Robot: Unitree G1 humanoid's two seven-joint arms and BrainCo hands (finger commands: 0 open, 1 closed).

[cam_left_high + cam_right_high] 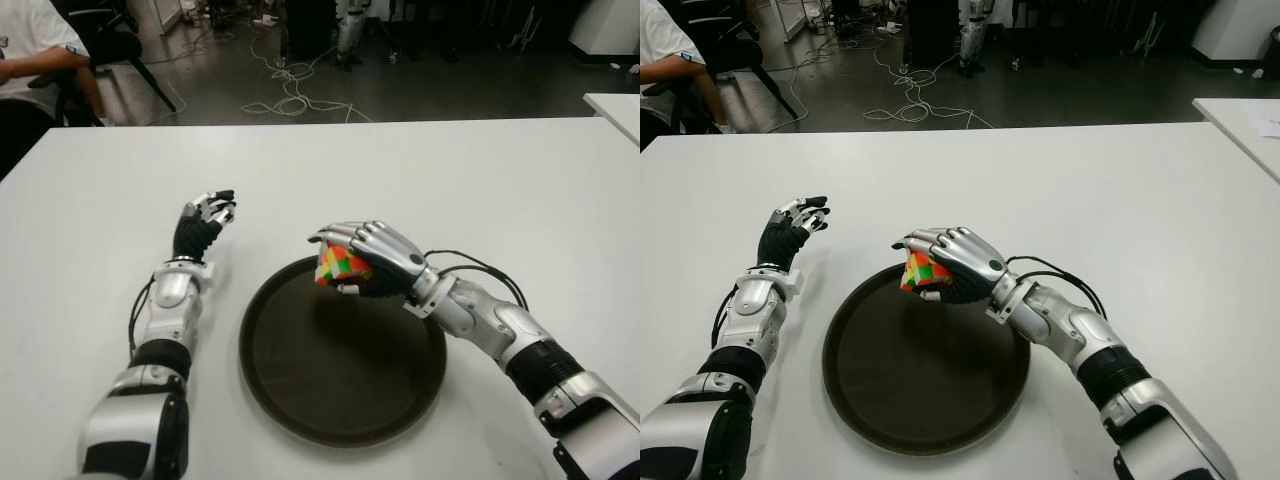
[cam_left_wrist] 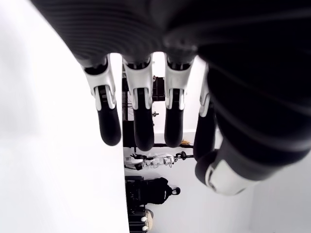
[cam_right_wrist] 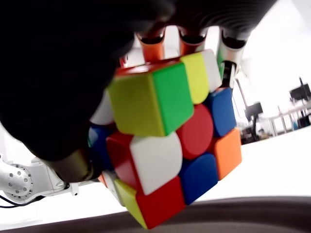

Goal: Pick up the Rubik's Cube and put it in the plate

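Plate (image 1: 300, 400), dark and round, lies nearest. Above its far rim the right hand (image 1: 372, 262) clasps the Rubik's Cube (image 1: 341, 266), held clear of the plate floor, which lies below and nearer. Beyond the plate's left edge the left hand (image 1: 203, 222) shows loose-fingered, holding nothing.

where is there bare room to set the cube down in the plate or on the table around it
The plate is bare inside; the right hand holds the Rubik's Cube over its far rim. The white table is free beyond the hands and far right. The strip between the plate and the open left hand is tightest.
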